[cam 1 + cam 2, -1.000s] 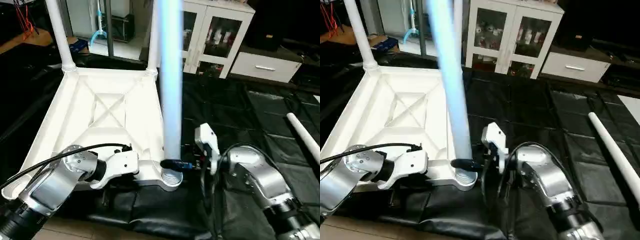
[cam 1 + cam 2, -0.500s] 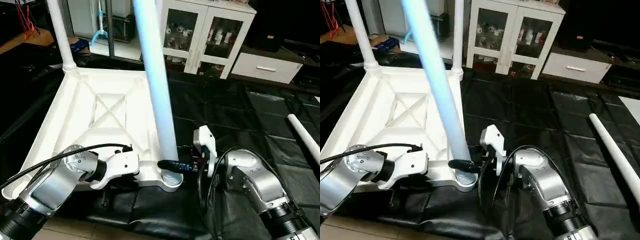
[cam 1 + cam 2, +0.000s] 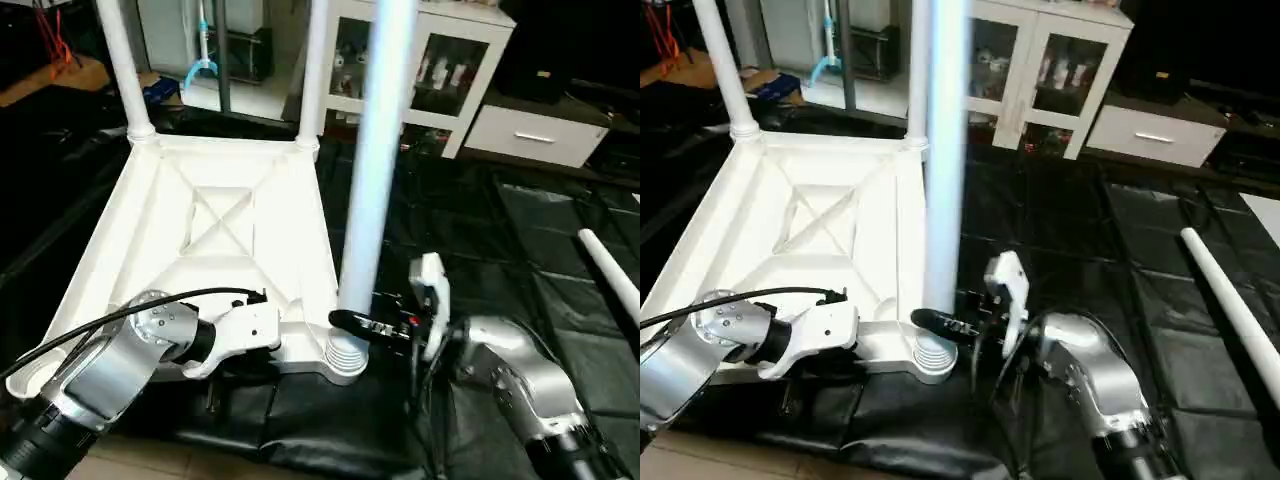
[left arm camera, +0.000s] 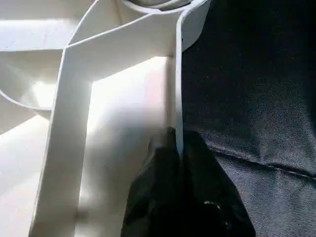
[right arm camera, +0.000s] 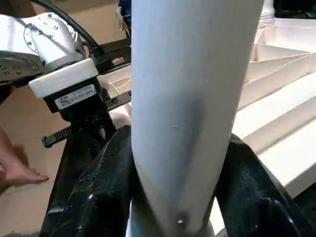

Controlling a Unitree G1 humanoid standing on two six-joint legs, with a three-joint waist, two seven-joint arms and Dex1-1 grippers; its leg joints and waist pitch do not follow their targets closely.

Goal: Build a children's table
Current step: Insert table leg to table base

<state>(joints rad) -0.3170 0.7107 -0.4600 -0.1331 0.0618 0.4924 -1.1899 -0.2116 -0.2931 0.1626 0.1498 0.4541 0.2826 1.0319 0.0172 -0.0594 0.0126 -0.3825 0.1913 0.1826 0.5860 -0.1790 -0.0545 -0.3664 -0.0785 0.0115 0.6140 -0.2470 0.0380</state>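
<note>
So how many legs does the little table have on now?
Two legs already stand in the far corner sockets of the upside-down table top. The right claw grips a third leg at the near corner socket; the left claw pinches the top's rim. A fourth leg lies on the black mat.

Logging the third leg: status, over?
Right claw shut on long white tubular leg at near socket. Left claw pinching white plastic top's rim. Nothing blocking.

Head stereo pair looks down-forward; wrist cameras close; all share tabletop [image 3: 200, 230].
</note>
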